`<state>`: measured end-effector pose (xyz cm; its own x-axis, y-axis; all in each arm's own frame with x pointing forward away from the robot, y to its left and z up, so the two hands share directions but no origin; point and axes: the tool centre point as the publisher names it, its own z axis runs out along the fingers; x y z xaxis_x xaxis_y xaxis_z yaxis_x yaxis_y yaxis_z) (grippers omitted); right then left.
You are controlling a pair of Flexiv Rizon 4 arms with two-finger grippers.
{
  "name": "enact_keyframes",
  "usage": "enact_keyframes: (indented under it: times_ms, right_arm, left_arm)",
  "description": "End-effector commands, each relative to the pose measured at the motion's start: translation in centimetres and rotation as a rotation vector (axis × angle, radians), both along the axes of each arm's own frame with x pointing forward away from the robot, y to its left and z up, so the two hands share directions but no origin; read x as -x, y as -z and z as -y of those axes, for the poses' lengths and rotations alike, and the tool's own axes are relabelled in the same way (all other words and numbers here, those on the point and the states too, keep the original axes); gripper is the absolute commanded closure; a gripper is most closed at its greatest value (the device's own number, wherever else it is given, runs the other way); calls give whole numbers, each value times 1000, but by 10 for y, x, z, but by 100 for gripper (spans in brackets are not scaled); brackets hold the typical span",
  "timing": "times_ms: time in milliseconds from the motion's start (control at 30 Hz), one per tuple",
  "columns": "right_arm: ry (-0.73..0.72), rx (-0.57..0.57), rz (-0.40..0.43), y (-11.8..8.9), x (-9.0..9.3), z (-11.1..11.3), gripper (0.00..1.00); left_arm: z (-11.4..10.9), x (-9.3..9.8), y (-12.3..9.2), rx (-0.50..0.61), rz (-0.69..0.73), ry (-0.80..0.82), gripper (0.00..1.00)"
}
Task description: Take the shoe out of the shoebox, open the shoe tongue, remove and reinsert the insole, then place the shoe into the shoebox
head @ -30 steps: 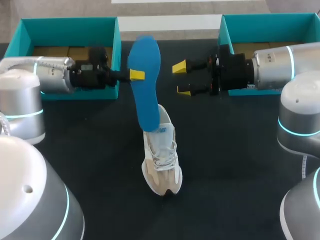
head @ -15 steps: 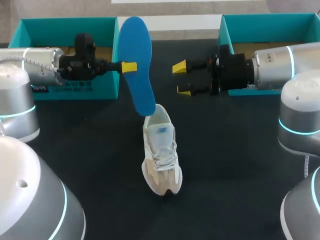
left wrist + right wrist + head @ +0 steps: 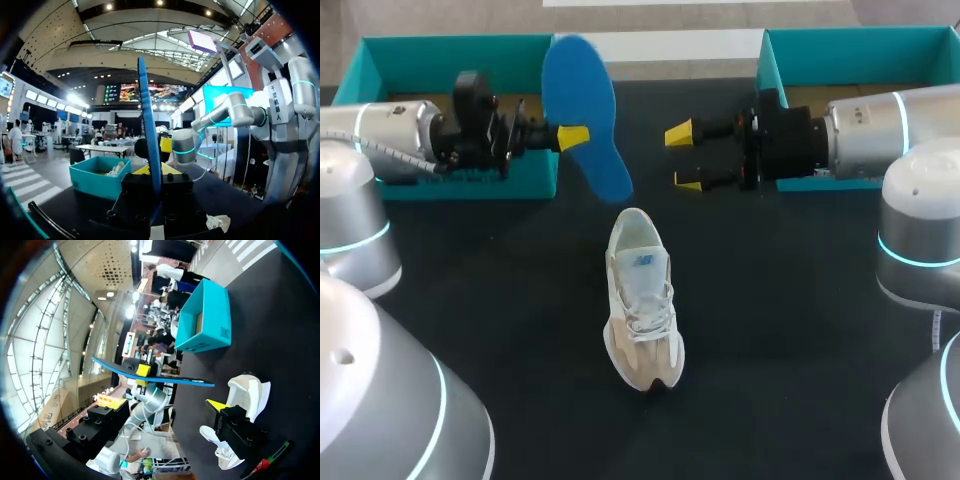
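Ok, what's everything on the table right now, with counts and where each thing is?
insole: one, blue, held up in the air above the table, clear of the shoe, near the left box
sneaker: one, white and beige, on its sole mid-table, toe toward the robot
shoeboxes: two, teal, open, at the far left and far right of the table
table: one, black
left gripper: one, yellow-tipped fingers, shut on the insole, in front of the left box
right gripper: one, yellow-tipped fingers, open and empty, in front of the right box, facing the insole
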<state>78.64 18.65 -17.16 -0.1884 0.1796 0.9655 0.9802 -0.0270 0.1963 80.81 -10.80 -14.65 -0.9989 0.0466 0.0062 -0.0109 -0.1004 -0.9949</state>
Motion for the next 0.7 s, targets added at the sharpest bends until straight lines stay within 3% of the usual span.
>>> enact_keyframes:
  times_ms: [33, 700]
  right_arm:
    - [3, 2, -1, 0, 0, -2, 0]
    - [3, 2, -1, 0, 0, -2, 0]
  left_arm:
    - [-1, 2, 6, -42, 671, -104, 100]
    - [-1, 1, 5, -62, 675, -114, 100]
